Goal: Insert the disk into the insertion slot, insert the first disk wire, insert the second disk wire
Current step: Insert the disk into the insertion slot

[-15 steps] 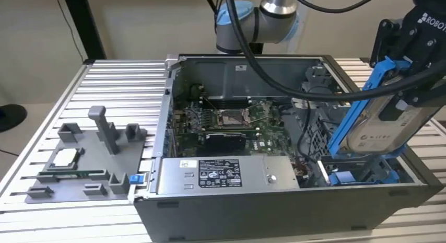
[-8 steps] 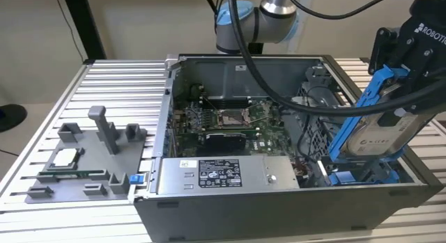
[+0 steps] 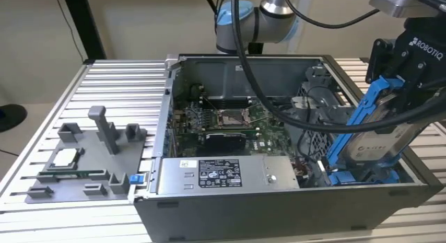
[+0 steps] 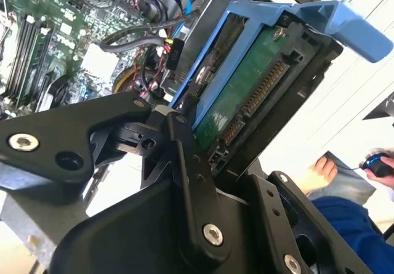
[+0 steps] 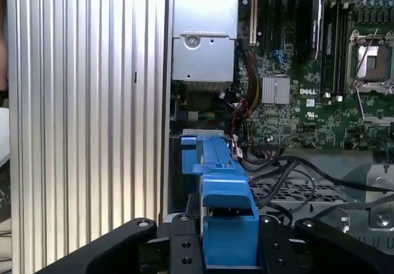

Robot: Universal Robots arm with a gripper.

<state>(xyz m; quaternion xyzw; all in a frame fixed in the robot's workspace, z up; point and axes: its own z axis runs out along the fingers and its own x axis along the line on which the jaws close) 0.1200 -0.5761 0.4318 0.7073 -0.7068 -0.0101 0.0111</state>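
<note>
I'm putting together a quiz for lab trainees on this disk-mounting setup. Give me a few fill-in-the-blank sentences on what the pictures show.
The black gripper is shut on the silver-grey hard drive, which sits in a ____ plastic frame.
In the exterior view, the drive is held at the open grey computer case's ____ side.
The grey plastic fixture lies on the ribbed metal table, on the exterior view's ____ of the case.
Missing words: blue; right; left.

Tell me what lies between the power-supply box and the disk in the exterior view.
A bundle of dark and red cables sits in that gap, between the power-supply box and the disk, in the exterior view.
</note>
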